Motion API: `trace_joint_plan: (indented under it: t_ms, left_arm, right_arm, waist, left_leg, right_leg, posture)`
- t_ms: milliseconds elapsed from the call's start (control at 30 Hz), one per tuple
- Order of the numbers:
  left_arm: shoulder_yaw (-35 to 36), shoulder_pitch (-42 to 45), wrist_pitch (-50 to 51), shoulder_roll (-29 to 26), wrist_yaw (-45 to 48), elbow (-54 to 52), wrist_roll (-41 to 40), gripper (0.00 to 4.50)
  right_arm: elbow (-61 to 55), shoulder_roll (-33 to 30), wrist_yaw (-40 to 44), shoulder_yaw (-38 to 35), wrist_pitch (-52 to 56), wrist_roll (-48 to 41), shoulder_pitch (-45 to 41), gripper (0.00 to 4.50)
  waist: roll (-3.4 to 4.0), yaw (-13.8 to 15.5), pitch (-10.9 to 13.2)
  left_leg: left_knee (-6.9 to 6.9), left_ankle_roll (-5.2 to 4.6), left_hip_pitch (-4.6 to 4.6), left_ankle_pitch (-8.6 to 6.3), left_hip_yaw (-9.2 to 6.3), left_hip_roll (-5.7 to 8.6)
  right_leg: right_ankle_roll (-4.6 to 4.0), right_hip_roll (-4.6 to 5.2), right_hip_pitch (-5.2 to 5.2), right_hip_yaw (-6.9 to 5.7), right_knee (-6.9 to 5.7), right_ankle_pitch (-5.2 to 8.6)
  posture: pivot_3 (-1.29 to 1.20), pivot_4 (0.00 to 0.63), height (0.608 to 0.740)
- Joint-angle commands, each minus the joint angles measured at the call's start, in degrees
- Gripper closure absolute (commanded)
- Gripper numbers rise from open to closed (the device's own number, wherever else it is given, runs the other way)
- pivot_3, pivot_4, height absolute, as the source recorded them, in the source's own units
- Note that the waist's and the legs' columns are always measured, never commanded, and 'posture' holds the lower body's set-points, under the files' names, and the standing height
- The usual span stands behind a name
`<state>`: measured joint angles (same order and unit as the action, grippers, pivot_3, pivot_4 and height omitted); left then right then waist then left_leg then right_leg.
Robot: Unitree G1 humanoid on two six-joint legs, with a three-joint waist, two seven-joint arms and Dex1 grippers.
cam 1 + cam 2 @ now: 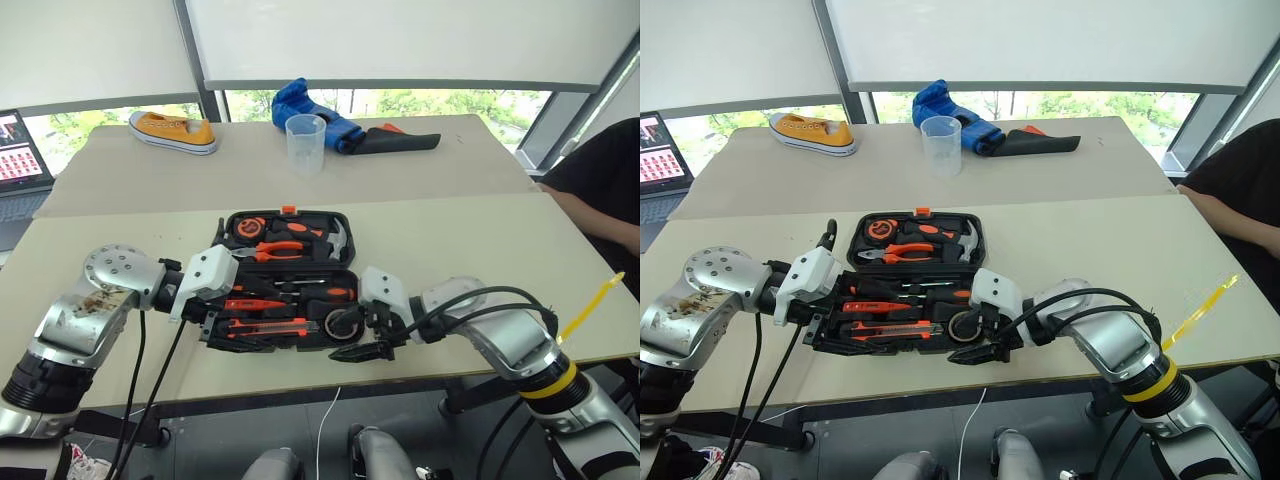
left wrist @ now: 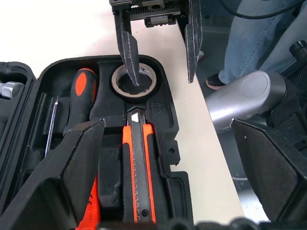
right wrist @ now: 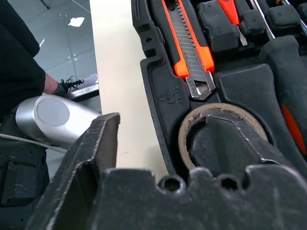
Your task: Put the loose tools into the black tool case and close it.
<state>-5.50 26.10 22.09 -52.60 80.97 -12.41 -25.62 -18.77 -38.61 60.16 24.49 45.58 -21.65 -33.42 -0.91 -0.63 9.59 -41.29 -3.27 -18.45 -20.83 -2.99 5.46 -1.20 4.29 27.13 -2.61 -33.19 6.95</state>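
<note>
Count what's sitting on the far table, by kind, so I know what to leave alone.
Yellow shoe: 1
Clear cup: 1
Blue glove: 1
Dark sheath: 1
Total: 4

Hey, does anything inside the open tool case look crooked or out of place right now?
Nothing stands out. In the black tool case the tape roll sits in its round recess and the utility knife lies straight in its slot. The lid is still open.
</note>
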Motion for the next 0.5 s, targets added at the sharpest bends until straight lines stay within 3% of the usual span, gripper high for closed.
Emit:
trace_joint_plan:
  t_ms: [33,167,267,367,400,500]
  left_arm:
    - [1.2,0.4,-1.9,-0.3,-0.3,0.6,0.9,0.0]
    - [2.2,0.0,-1.6,-0.1,-2.4,2.3,1.7,0.0]
    - [6.6,-1.7,0.9,0.3,-8.4,7.6,1.8,0.0]
    - [11.1,-3.6,0.1,-0.2,-12.9,14.5,3.0,0.69]
    - [12.2,-4.4,-1.1,-0.8,-14.0,16.9,4.1,1.2]
    - [13.5,-6.2,-4.9,-2.3,-16.2,22.7,7.6,2.14]
  right_arm:
    - [-1.7,-0.9,1.5,-2.1,-0.6,-0.8,-1.3,1.26]
    - [-1.4,-1.3,1.4,-6.3,0.5,-2.9,-0.8,1.26]
    - [1.1,-0.9,-1.1,-15.1,2.7,-7.1,0.3,1.95]
    - [4.2,-2.7,-3.1,-18.9,0.1,-5.1,2.8,2.98]
    - [5.7,-2.9,-3.9,-20.0,-1.0,-4.3,3.5,3.44]
    - [10.3,-2.8,-5.8,-22.1,-3.9,-2.6,4.3,4.28]
  waist:
    - [0.0,0.0,0.0]
    - [0.0,0.0,0.0]
    - [0.0,0.0,0.0]
    - [0.0,0.0,0.0]
    - [0.01,0.0,0.0]
    - [0.01,-0.1,0.0]
  left_leg:
    - [0.0,0.0,0.0,0.0,0.0,0.0]
    - [0.0,0.0,0.0,0.0,0.0,0.0]
    - [0.01,0.0,0.0,0.0,0.0,0.0]
    - [0.02,0.0,0.03,0.0,-0.01,0.0]
    - [0.04,0.0,0.05,0.0,-0.01,0.0]
    - [0.18,0.0,0.09,0.0,0.07,0.0]
  right_leg:
    - [0.0,0.0,0.0,0.0,0.0,0.0]
    - [0.0,0.0,0.0,-0.01,0.0,0.0]
    - [0.0,0.0,0.0,0.01,0.0,0.0]
    - [0.0,-0.05,0.01,-0.01,-0.01,0.0]
    - [0.0,-0.06,0.01,-0.01,-0.01,0.0]
    - [0.0,-0.07,0.05,0.0,-0.01,0.0]
  posture:
    - [0.0,0.15,0.731]
    - [0.0,0.15,0.731]
    - [0.0,0.15,0.731]
    - [0.0,0.15,0.731]
    - [0.0,0.15,0.731]
    - [0.0,0.15,0.731]
